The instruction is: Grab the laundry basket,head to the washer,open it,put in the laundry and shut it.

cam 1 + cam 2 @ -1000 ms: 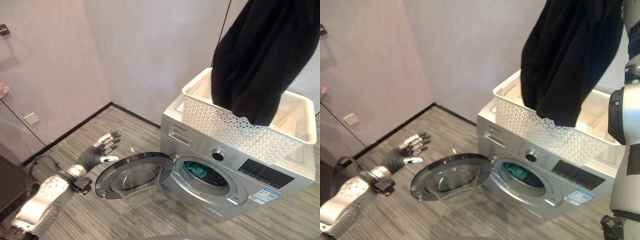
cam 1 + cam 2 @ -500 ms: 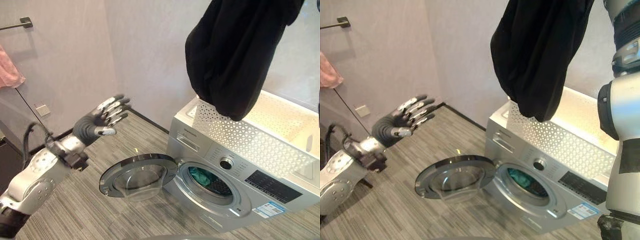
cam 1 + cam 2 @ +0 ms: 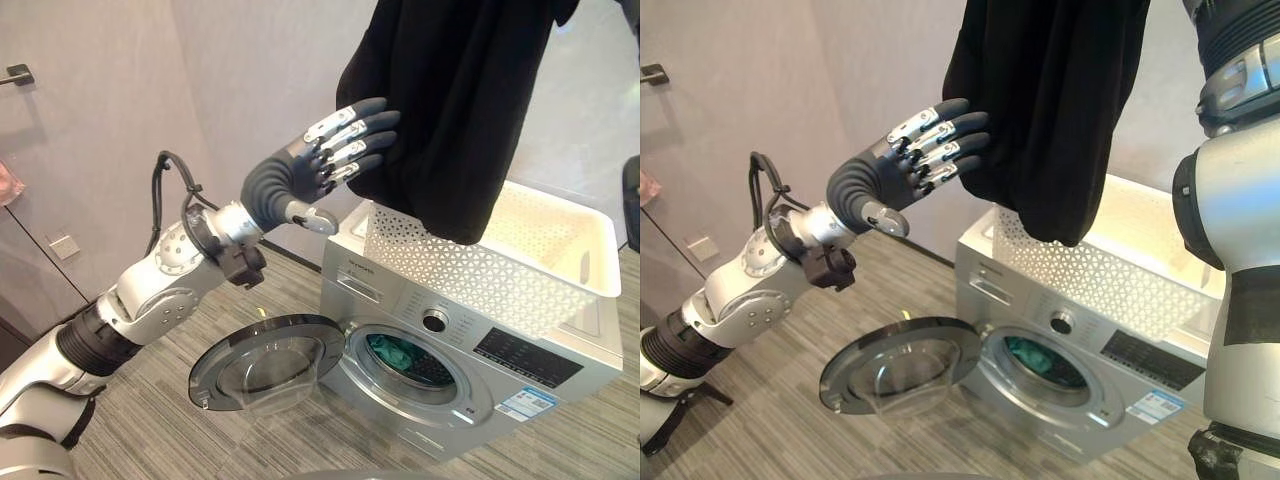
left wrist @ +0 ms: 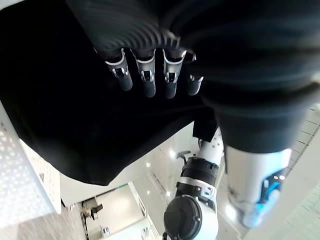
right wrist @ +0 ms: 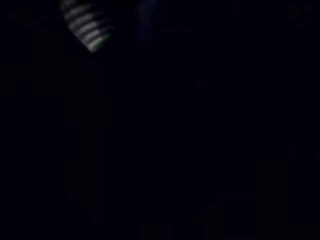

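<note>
A black garment (image 3: 460,110) hangs from above the top of the picture, over the white perforated laundry basket (image 3: 450,270) that stands on the silver washer (image 3: 520,400). My left hand (image 3: 300,175) is raised beside the garment's left edge, open, its straight fingertips (image 4: 145,82) touching the cloth. The washer's round door (image 3: 265,360) is swung wide open to the left. Teal laundry (image 3: 395,352) lies in the drum. My right arm (image 3: 1240,200) rises at the right edge; black cloth covers the right wrist view, with a bit of the ribbed cover (image 5: 87,27) showing.
Grey striped floor spreads in front of the washer and left of the open door. Grey walls meet in a corner behind the washer. A wall socket (image 3: 62,245), a rail end (image 3: 15,75) and a pink cloth (image 3: 5,180) are on the left wall.
My left arm has swung up to the hanging garment, fingers still straight. The garment has shifted a little left above the basket. The camera has moved.
</note>
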